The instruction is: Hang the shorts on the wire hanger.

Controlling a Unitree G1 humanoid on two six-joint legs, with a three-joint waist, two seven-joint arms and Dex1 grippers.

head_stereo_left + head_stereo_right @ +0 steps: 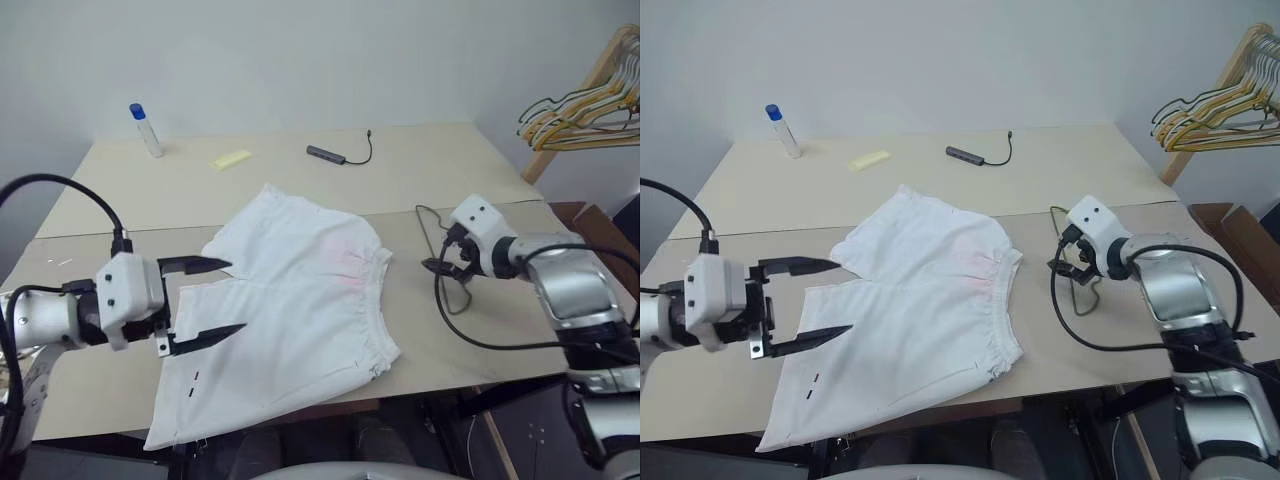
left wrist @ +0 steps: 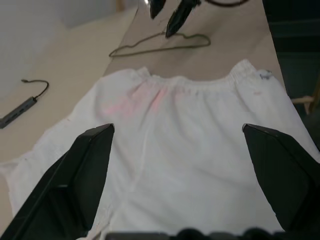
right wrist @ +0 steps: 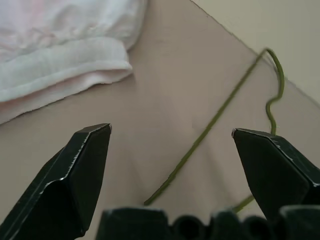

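The white shorts [image 1: 290, 310] lie flat on the table, waistband toward the right, with a faint pink smudge near the waistband. My left gripper [image 1: 236, 296] hovers open over the shorts' left leg, nothing between its fingers; in the left wrist view the shorts [image 2: 190, 150] spread out beyond the open gripper [image 2: 177, 127]. The thin wire hanger [image 1: 455, 300] lies on the table just right of the waistband. My right gripper [image 1: 437, 265] stands open just above it, holding nothing; the right wrist view shows the hanger [image 3: 215, 120] between the spread fingers [image 3: 85, 165].
A bunch of yellow and dark hangers [image 1: 590, 110] hangs on a wooden rack at the far right. At the back of the table [image 1: 450, 160] stand a blue-capped bottle [image 1: 146, 130], a yellow note [image 1: 231, 159] and a grey USB hub with cable [image 1: 328, 154].
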